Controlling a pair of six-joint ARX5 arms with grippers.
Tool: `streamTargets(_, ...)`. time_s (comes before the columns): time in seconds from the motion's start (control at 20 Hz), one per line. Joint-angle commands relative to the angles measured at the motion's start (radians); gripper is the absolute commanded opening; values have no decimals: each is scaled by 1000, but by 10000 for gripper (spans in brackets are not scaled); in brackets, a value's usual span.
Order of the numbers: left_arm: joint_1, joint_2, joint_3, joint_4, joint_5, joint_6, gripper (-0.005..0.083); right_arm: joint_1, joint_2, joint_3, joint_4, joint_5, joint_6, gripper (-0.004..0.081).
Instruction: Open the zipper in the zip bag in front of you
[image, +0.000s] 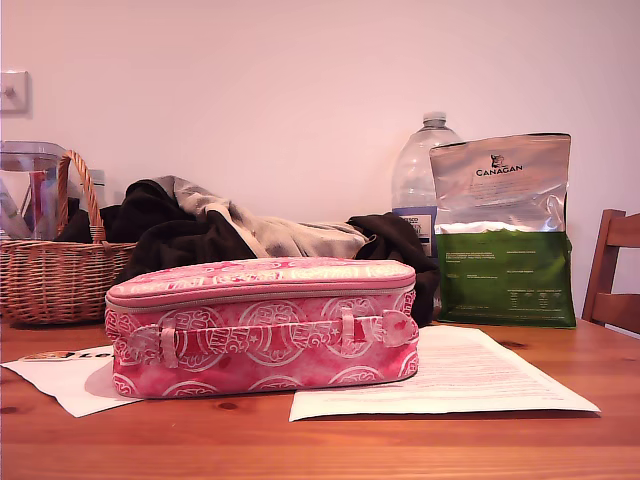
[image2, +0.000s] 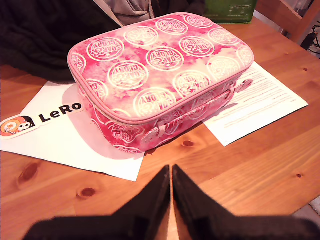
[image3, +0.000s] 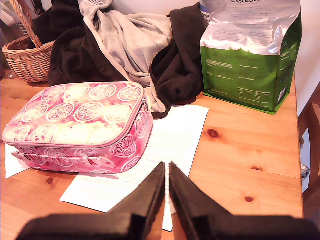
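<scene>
Both sets of jaws are pressed together with nothing between them. First gripper (image2: 171, 172) and second gripper (image3: 166, 170) each hang above bare wood, well short of the target, and neither arm shows in the exterior view.

So where's the rectangular soft pink fabric zip bag (image: 262, 325) with the white circular logo prints? Sitting flat on the pine table (image: 320, 445), partly on two white paper sheets, lid fully shut. Its long axis runs left to right across the exterior view, pink strap handle (image: 270, 335) on the near face. The thin pale zipper (image: 262, 290) runs just under the lid edge, all the way round as far as can be seen.

From the first gripper the bag lies straight ahead and angled, one corner and the strap side (image2: 200, 112) facing it. From the second it lies ahead and off to the side, end wall nearest, and something that might be the pull sits at the far corner (image3: 145, 102); too small to be sure.

Behind: a green-and-silver Canagan pouch (image: 505, 235), a wicker basket (image: 55, 275), dark clothes.

Judgement call: the two look about equally near; whichever goes for the pull, the other probably pins the bag.
</scene>
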Motion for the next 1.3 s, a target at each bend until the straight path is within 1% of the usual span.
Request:
streamTargets(0.0, -3, -2, -9, 114, 21, -50, -18, 3, 89, -9, 60, -90, 27, -10)
streamTargets(0.3, -3, -2, -9, 114, 21, -50, -18, 3, 89, -9, 56, -93, 27, -10)
streamTargets(0.4, -3, -1, -9, 134, 30, -50, -19, 3, 90, -9, 57, -111, 26, -10)
streamTargets(0.45, -3, 5, -9, 154, 40, -50, -19, 3, 94, -9, 56, -119, 26, -10)
streamTargets(0.55, -4, 35, -4, 187, 85, -50, -19, 5, 115, -9, 57, -161, 26, -10)
streamTargets(0.65, -4, 87, 4, 231, 123, -42, -19, 16, 150, -9, 58, -177, 26, -10)
streamTargets(0.8, -4, 203, 6, 352, 175, -39, -19, 39, 215, -8, 69, -188, -10, -10)
streamTargets(0.95, -4, 310, 6, 516, 201, 40, -19, 63, 286, -8, 115, -187, -76, -10)
streamTargets(1.15, -4, 462, 6, 713, 205, 117, -19, 69, 400, -8, 235, -188, -137, -10)
streamTargets(1.25, -4, 541, 6, 814, 208, 119, -19, 69, 456, -8, 298, -190, -140, -10)
